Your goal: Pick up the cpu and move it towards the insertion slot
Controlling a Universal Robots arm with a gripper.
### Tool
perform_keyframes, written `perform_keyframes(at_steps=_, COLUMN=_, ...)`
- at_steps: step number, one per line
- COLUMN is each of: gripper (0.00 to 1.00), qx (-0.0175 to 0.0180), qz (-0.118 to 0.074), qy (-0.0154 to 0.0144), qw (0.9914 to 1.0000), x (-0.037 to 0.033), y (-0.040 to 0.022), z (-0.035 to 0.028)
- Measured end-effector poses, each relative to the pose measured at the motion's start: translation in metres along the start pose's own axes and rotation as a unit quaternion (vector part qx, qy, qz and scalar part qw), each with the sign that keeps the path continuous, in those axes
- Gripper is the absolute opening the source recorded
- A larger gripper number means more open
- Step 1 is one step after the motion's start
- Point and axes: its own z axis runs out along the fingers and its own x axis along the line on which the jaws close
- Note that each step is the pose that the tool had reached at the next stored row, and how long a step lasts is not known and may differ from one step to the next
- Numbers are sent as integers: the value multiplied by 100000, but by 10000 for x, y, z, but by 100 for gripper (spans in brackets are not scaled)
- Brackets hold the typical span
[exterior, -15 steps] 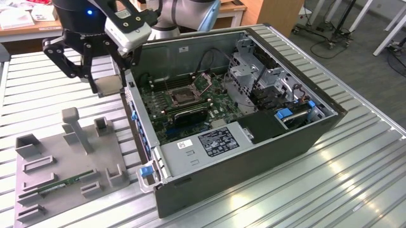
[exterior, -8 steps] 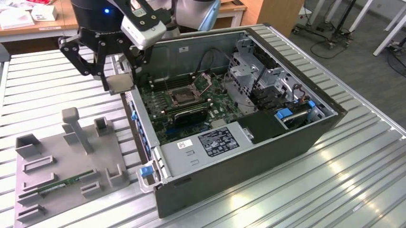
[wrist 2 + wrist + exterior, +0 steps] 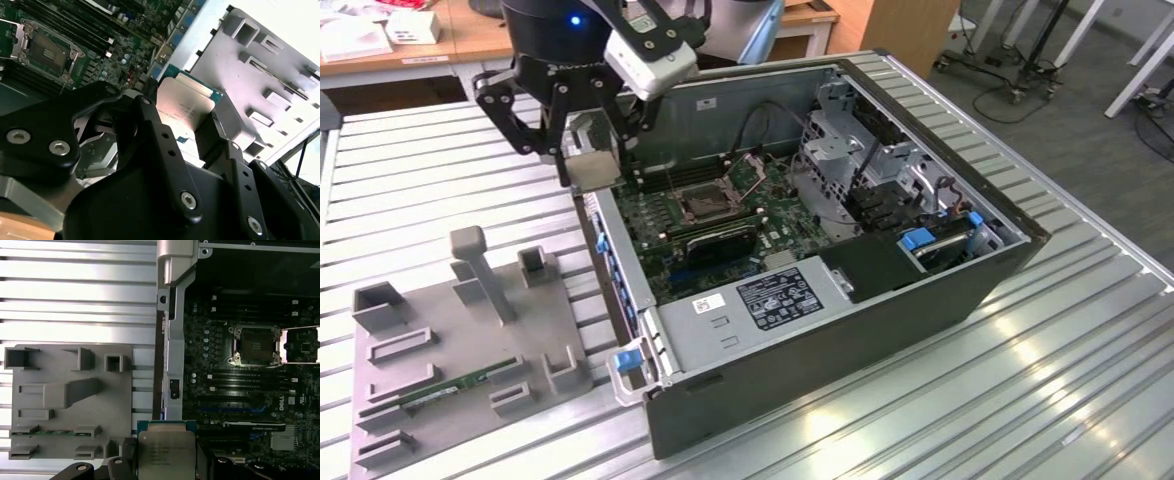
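My gripper (image 3: pixel 594 150) is shut on the cpu (image 3: pixel 594 168), a flat silvery square chip held by its edges between the black fingers (image 3: pixel 150 117). The cpu (image 3: pixel 187 107) hangs above the open computer case's side wall, at the exterior view's left of the motherboard. The insertion slot (image 3: pixel 707 203), a square socket with a dark centre and a silver frame, lies open on the green board, a short way from the chip. In both wrist views the cpu (image 3: pixel 166 455) sits at the case edge and the insertion slot (image 3: pixel 253 345) (image 3: pixel 47 52) is apart from it, further into the case.
A grey fixture plate (image 3: pixel 454 330) with upright posts lies on the slatted metal table at the exterior view's left, with a green memory stick (image 3: pixel 454 385) in it. The case wall (image 3: pixel 620 260), black memory slots (image 3: pixel 250 377), a drive cage (image 3: pixel 841 150) and the power supply (image 3: pixel 774 300) surround the socket.
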Motion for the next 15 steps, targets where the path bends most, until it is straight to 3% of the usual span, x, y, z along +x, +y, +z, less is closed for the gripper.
perform_keyframes(at_steps=8, gripper=55, qx=-6, qz=3, qy=-4, qw=100000, x=-138, y=-3, z=1)
perform_keyframes(at_steps=15, gripper=55, qx=-2, qz=3, qy=-3, qw=100000, x=-151, y=-3, z=0)
